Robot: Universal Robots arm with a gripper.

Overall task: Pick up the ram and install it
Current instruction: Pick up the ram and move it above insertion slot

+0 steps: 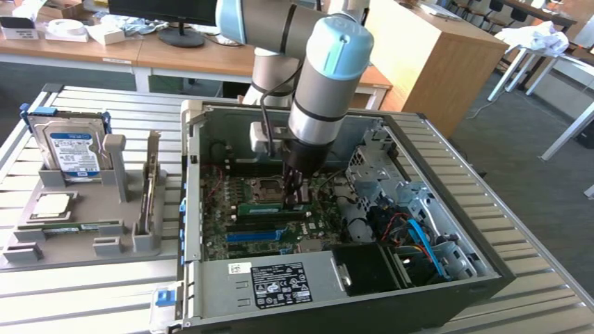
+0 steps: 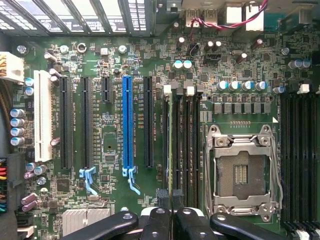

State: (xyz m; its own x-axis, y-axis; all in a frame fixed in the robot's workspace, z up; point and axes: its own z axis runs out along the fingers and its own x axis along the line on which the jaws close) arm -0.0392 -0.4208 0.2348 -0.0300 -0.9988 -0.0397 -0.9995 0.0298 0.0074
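Claw [image 1: 295,200] on the arm [image 1: 325,76] reaches straight down into an open computer case [image 1: 483,278] that lies on its side on a slatted metal counter [image 1: 529,223]. The claw is clenched on the ram [image 1: 264,207], a thin green stick that stands on its edge in a memory slot of the motherboard [image 1: 218,209], just beside the processor socket [image 1: 264,186]. In the wrist view the ram [image 2: 172,140] shows edge-on as a narrow line running away from the claw [image 2: 170,197], whose two black fingertips [image 2: 162,194] press against it from either side. The open, empty processor socket [image 2: 240,172] lies next to that slot, and the blue slot [image 2: 127,125] sits a few slots off on the ram's other side. On the exterior view's left, well apart from the case, a grey tray [image 1: 83,247] rests on the counter with a hard drive [image 1: 69,146] standing upright in it. A power supply [image 1: 278,282] with a white label fills the near corner of the case.
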